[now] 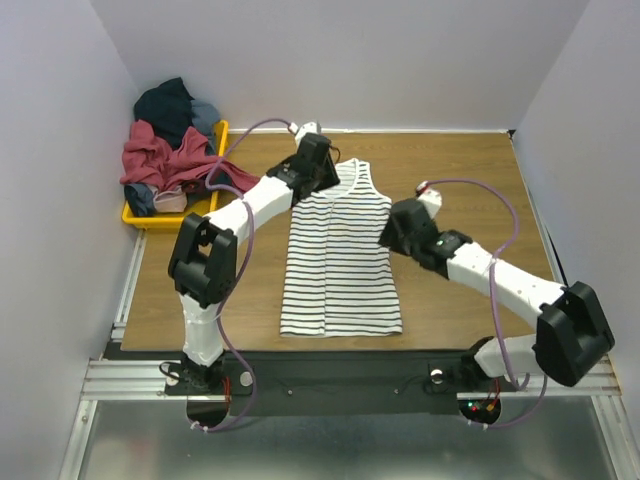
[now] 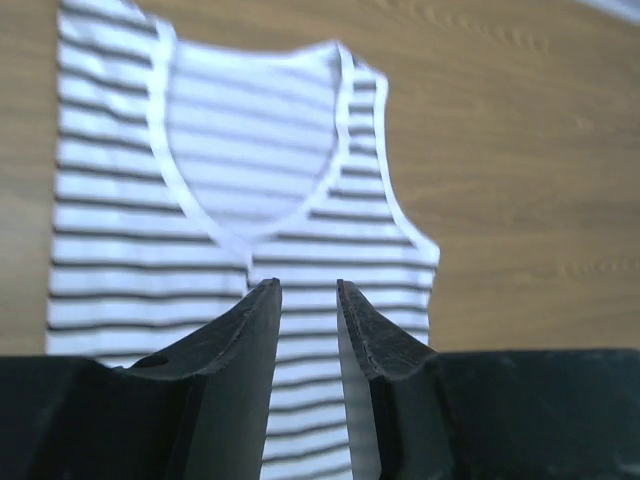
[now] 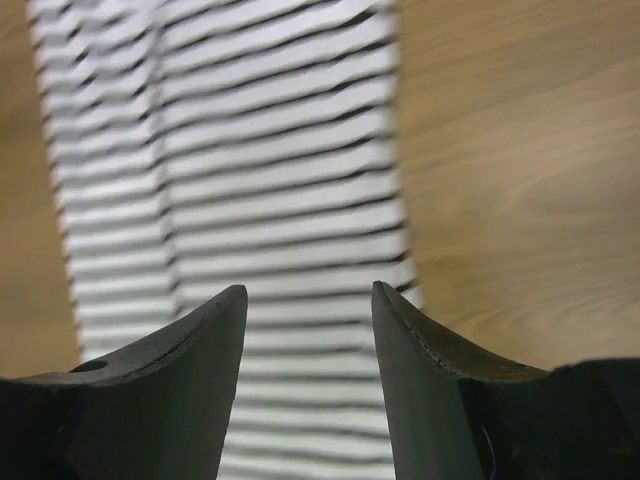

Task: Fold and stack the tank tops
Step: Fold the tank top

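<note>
While the striped tank top (image 1: pixel 340 255) lies flat on the table (image 1: pixel 460 180), the right gripper (image 3: pixel 308 295) hovers at its right edge, jaws spread, empty. Beyond, the left gripper (image 2: pixel 308 290) hangs at its far end, likewise parted; clothes (image 1: pixel 165 150), perhaps more tops, fill the tray (image 1: pixel 160 222).

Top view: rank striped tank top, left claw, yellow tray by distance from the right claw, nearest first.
1. Striped tank top, just left of the right claw.
2. Left claw, by the top's shoulder straps.
3. Yellow tray, far-left edge.
</note>
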